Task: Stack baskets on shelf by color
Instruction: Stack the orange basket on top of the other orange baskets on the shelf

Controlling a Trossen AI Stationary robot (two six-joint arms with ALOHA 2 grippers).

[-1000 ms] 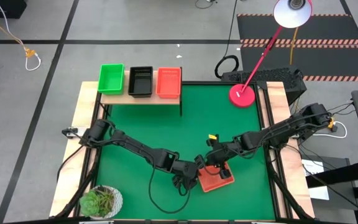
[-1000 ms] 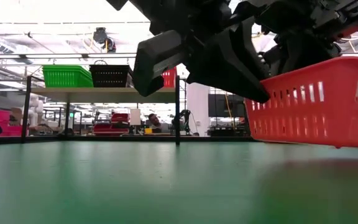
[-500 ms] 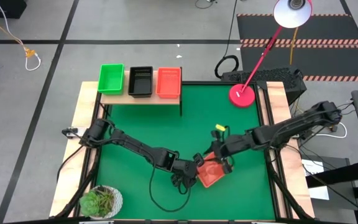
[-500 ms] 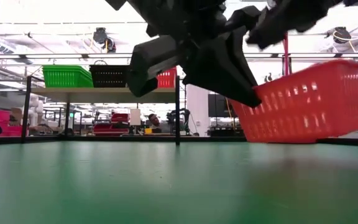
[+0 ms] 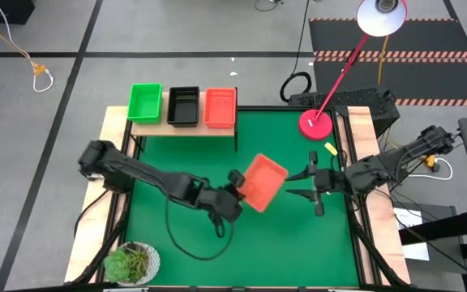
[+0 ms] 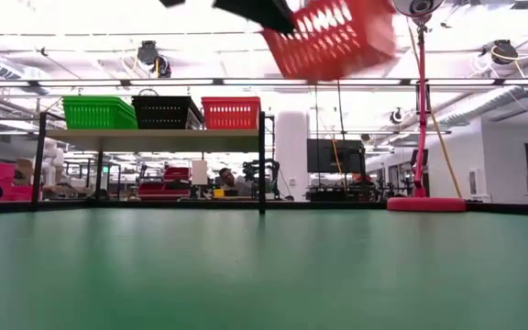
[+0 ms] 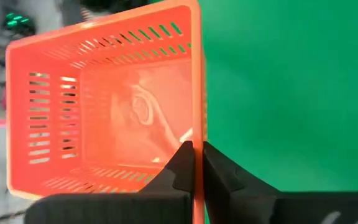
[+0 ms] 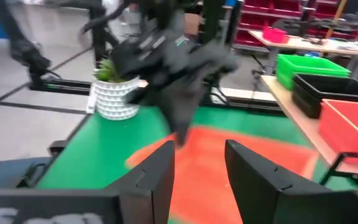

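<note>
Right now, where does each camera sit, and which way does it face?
High: above the table, looking straight down; both arms show.
Low: at tabletop height, facing the shelf; the carried red basket hangs overhead.
Left wrist: behind the left pincer, clamped on that basket's rim.
Right wrist: behind the open right pincer, facing the left arm.
All four show the red basket.

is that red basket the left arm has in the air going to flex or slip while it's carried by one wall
Probably light: the red basket hangs tilted above the mat, and the left gripper pinches only one thin wall. Its slotted walls look straight, so fairly stiff. A one-edge grip may let it swing or pivot.
</note>
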